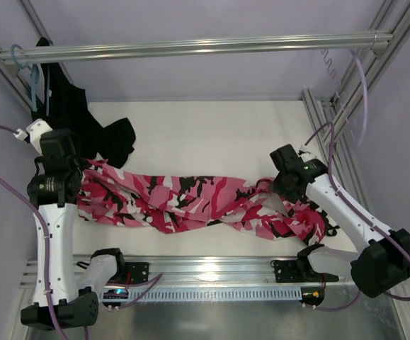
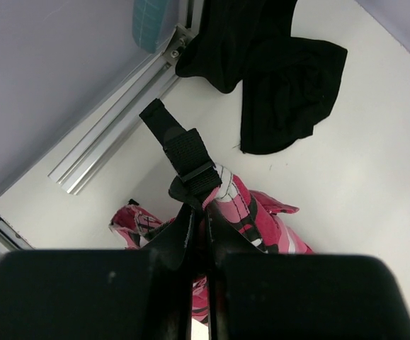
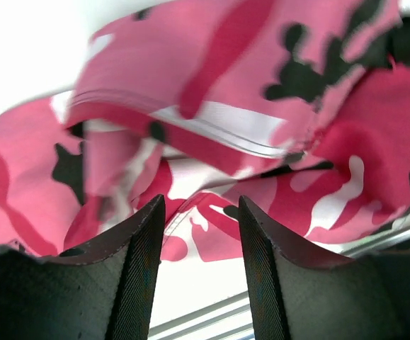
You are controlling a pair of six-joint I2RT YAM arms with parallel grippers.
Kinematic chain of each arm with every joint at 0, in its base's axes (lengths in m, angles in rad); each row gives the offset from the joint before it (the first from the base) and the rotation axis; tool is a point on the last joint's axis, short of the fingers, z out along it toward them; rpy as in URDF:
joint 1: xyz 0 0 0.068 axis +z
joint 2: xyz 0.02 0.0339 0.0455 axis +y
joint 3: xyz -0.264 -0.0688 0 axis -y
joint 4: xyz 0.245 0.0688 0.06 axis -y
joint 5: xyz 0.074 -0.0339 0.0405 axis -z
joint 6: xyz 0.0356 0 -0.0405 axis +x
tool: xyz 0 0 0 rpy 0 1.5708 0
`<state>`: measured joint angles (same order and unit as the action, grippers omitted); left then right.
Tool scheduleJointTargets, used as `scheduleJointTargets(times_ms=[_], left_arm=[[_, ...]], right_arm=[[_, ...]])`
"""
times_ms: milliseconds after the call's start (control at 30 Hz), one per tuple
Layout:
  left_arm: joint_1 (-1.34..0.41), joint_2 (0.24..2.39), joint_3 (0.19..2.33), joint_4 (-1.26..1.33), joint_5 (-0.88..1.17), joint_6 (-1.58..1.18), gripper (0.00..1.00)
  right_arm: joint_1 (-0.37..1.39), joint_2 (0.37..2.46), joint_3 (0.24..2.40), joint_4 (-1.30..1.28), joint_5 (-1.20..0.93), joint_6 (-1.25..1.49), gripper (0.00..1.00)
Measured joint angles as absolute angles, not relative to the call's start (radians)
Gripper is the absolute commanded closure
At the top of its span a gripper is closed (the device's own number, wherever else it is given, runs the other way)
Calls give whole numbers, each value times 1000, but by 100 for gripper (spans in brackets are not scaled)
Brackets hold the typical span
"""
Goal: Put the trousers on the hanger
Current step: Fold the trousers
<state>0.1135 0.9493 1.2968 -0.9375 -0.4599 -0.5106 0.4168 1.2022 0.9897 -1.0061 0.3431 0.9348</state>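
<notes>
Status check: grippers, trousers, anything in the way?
Left gripper shut on trousers. Right gripper jaws open, empty. Trousers bunched across table; black garment beside left end.

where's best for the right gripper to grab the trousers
Probably the raised, white-seamed fold at the right end of the trousers, coming from above: it stands up in a ridge just ahead of the open right gripper, while the middle lies flatter.
</notes>
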Motion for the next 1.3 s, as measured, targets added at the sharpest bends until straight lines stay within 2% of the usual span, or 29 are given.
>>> scheduleJointTargets(times_ms=[333,467,633,867,1100,1300], left_arm=[[114,955,1290,-928,-445,-512,100],[114,955,1273,-919,-437,-515,100],[114,957,1271,-916,-429,-515,100],[114,958,1270,-914,-426,-516,100],[114,958,1265,-909,-426,-516,100],[114,958,1264,-909,-427,-515,100]], right_arm=[[417,1300,905,-1041,352,1199,49],[430,1276,858,-1022,343,1276,53],[460,1208,774,-941,344,1290,54],[445,1229,721,-831,471,1179,54],[353,1290,846,-758,678,992,54],[225,1372,936,-638,744,813,54]])
